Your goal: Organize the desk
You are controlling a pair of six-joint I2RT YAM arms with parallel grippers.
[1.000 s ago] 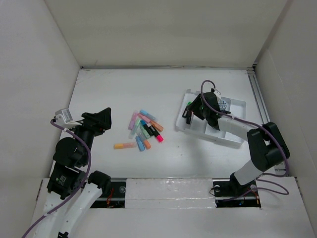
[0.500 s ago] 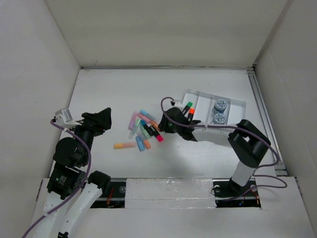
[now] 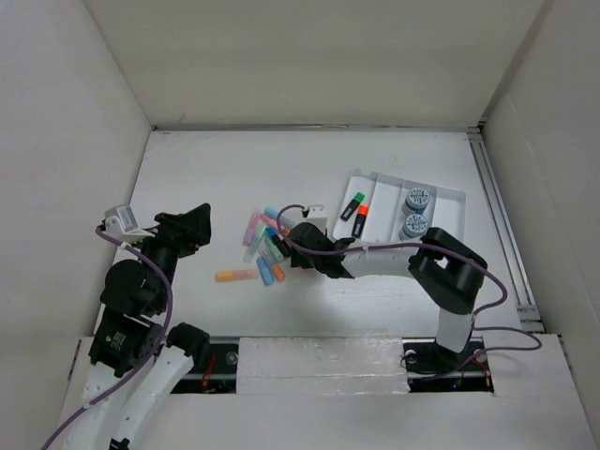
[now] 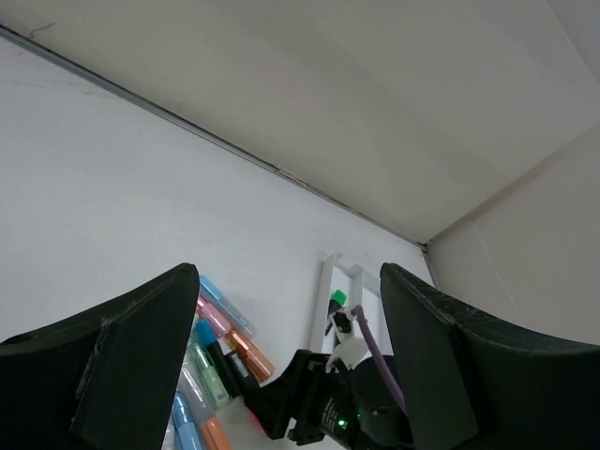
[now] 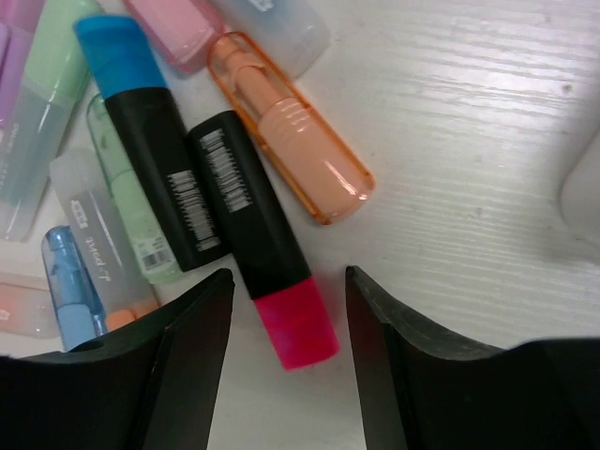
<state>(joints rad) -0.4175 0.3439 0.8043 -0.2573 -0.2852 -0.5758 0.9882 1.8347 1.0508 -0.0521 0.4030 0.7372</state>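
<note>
On the white desk (image 3: 216, 169) lies a heap of highlighters (image 3: 262, 247). My right gripper (image 3: 302, 249) is stretched out left over the heap's right edge. In the right wrist view it (image 5: 289, 277) is open, its fingers (image 5: 178, 375) on either side of the pink-capped end of a black highlighter (image 5: 253, 220) that lies flat on the desk. They do not touch it. A blue-capped black highlighter (image 5: 150, 159) and a clear orange one (image 5: 291, 141) lie beside it. My left gripper (image 3: 192, 225) hangs open and empty left of the heap, its jaws (image 4: 291, 272) wide.
A white compartmented tray (image 3: 441, 202) stands at the right, holding a green-capped highlighter (image 3: 353, 204), an orange-capped one (image 3: 362, 220) and two blue round things (image 3: 415, 200). One orange highlighter (image 3: 234, 276) lies apart, left of the heap. White walls ring the desk.
My right arm has swung left from the tray to the heap of highlighters, shutting partway and opening again. The left arm has not moved.
</note>
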